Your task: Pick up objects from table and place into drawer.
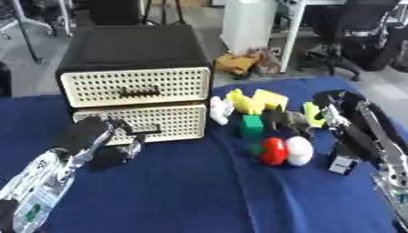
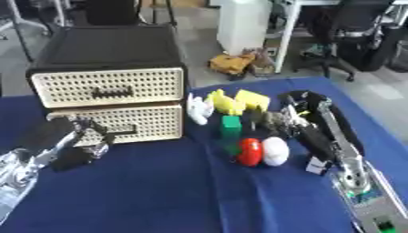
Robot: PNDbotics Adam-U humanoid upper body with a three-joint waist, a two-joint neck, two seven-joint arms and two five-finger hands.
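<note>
Both arms reach in over the blue counter [image 1: 191, 191]. Left hand [image 1: 119, 136] sits at the lower drawer [image 1: 159, 120] by its handle [image 1: 143, 132]; whether it grips, I cannot tell. Right hand [image 2: 291, 119] hovers well above the table beside the toys, fingers unclear. Red ball [image 1: 273, 151], white egg [image 1: 299, 150], green block [image 1: 252, 126] and yellow pieces [image 1: 255, 101] cluster just right of the drawer unit [image 1: 135, 68].

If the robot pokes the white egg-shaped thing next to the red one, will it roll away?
Probably a little. The white egg-shaped thing looks round and smooth, so it may wobble or roll. The red thing touching its side would likely stop it that way, and the blue cloth may slow it.
</note>
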